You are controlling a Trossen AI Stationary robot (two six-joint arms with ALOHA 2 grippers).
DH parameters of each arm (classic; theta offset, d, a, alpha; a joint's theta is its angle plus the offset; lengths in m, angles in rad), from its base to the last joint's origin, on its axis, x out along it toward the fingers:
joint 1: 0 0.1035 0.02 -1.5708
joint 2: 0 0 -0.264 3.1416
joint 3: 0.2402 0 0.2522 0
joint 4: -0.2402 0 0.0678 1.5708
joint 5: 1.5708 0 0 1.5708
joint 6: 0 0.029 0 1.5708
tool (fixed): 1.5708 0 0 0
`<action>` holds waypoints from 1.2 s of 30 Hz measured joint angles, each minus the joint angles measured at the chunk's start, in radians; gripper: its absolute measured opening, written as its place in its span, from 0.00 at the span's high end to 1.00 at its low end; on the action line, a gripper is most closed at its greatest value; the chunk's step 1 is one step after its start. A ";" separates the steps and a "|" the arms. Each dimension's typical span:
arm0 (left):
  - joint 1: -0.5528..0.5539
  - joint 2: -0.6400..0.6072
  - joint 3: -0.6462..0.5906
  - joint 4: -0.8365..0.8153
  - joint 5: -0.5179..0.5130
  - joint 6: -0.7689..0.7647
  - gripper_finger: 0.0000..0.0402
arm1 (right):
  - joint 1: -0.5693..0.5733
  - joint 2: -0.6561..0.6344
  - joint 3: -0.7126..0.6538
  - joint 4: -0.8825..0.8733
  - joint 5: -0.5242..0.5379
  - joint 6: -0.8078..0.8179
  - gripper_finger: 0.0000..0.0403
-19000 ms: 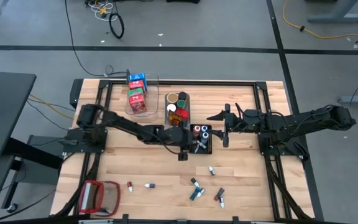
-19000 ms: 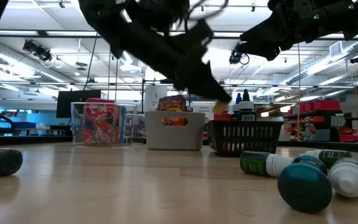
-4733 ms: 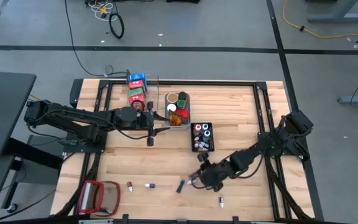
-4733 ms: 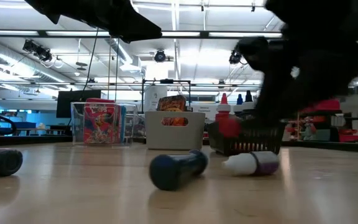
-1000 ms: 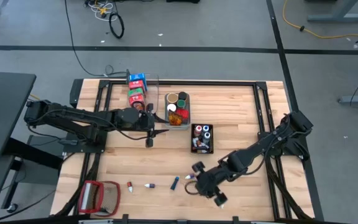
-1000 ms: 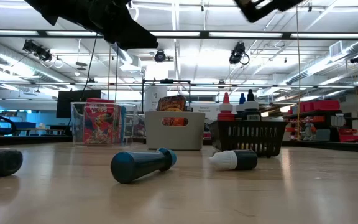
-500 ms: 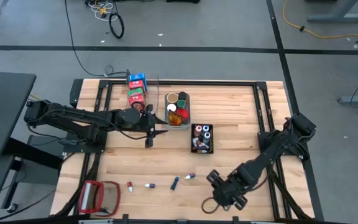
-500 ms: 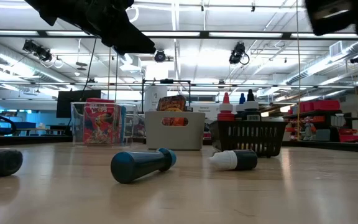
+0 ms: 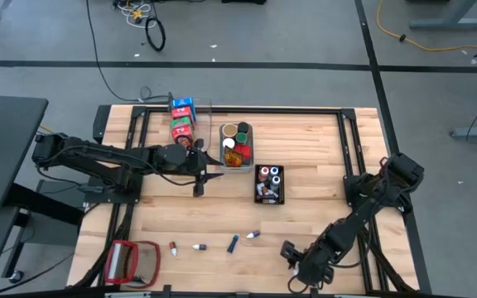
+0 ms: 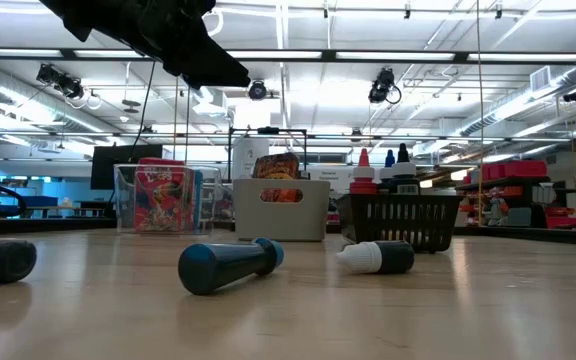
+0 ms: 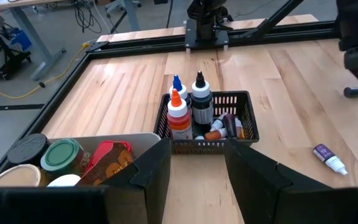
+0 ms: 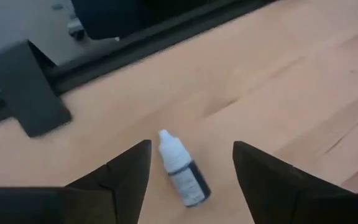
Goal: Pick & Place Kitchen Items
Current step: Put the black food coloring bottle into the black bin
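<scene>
Kitchen items lie scattered about the black basket (image 9: pixel 269 183) at table centre. Inside the basket: small bottles (image 11: pixel 191 112) with orange, blue and black caps, upright. Just beside the basket, toward the table's far-left corner, the grey bin (image 9: pixel 237 147) holds round jars (image 9: pixel 237 130); beyond it the clear bin (image 9: pixel 184 122) holds blue, red and green cartons (image 9: pixel 182 120).

Toward the near edge from the basket, four loose bottles lie on the table (image 9: pixel 321 149): purple-bodied bottle (image 9: pixel 253 235), blue bottle (image 9: pixel 233 242), a white-capped one (image 9: pixel 198 247), a red-bodied one (image 9: pixel 173 247).

Right gripper (image 9: pixel 303 269) sits near the table's near edge, well right of those four. Its fingers (image 12: pixel 129 168) stand apart, holding nothing; a white-tipped dropper bottle (image 12: pixel 182 168) lies on the wood between them.

Left gripper (image 9: pixel 202 175) hangs just left of the grey bin, fingers (image 11: pixel 154 171) parted, empty.
</scene>
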 joint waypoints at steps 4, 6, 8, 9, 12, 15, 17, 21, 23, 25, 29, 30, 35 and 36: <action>0.000 0.000 0.000 0.000 0.000 0.000 0.60 | -0.007 0.000 -0.048 0.084 0.001 -0.038 0.41; 0.000 0.000 0.000 0.000 0.000 0.000 0.60 | -0.009 0.000 -0.072 0.088 0.015 -0.078 0.41; 0.000 0.000 0.000 0.000 0.000 0.000 0.60 | -0.008 0.002 -0.095 0.093 0.048 -0.096 0.41; 0.000 0.000 0.000 0.000 0.000 0.000 0.60 | -0.009 0.002 -0.104 0.105 0.051 -0.096 0.41; 0.000 0.000 0.000 0.000 0.000 -0.001 0.60 | -0.010 0.000 -0.130 0.143 0.013 -0.106 0.41; 0.000 0.000 0.000 0.000 -0.001 0.005 0.60 | -0.012 -0.001 -0.152 0.188 0.002 -0.140 0.44; 0.000 0.000 0.000 0.000 -0.007 0.009 0.60 | -0.020 -0.002 -0.166 0.216 -0.011 -0.152 0.47; 0.000 0.000 0.000 0.000 -0.017 0.002 0.60 | -0.046 -0.002 -0.191 0.244 -0.064 -0.139 0.56; 0.000 0.000 0.000 0.000 -0.017 0.002 0.60 | -0.057 -0.002 -0.200 0.253 -0.103 -0.138 0.62; 0.000 0.000 0.000 0.000 -0.017 0.002 0.60 | -0.066 -0.002 -0.203 0.259 -0.120 -0.138 0.67; 0.000 0.000 0.000 0.000 -0.017 0.002 0.60 | -0.080 0.000 -0.204 0.269 -0.143 -0.136 0.76; 0.000 0.000 0.000 0.000 -0.017 0.002 0.60 | -0.085 0.000 -0.204 0.270 -0.149 -0.136 0.78; 0.000 0.000 0.000 0.000 -0.017 0.006 0.60 | -0.107 0.002 -0.204 0.277 -0.123 -0.054 0.79; 0.000 0.000 0.000 0.000 -0.017 0.011 0.60 | -0.114 0.002 -0.204 0.278 -0.110 -0.023 0.78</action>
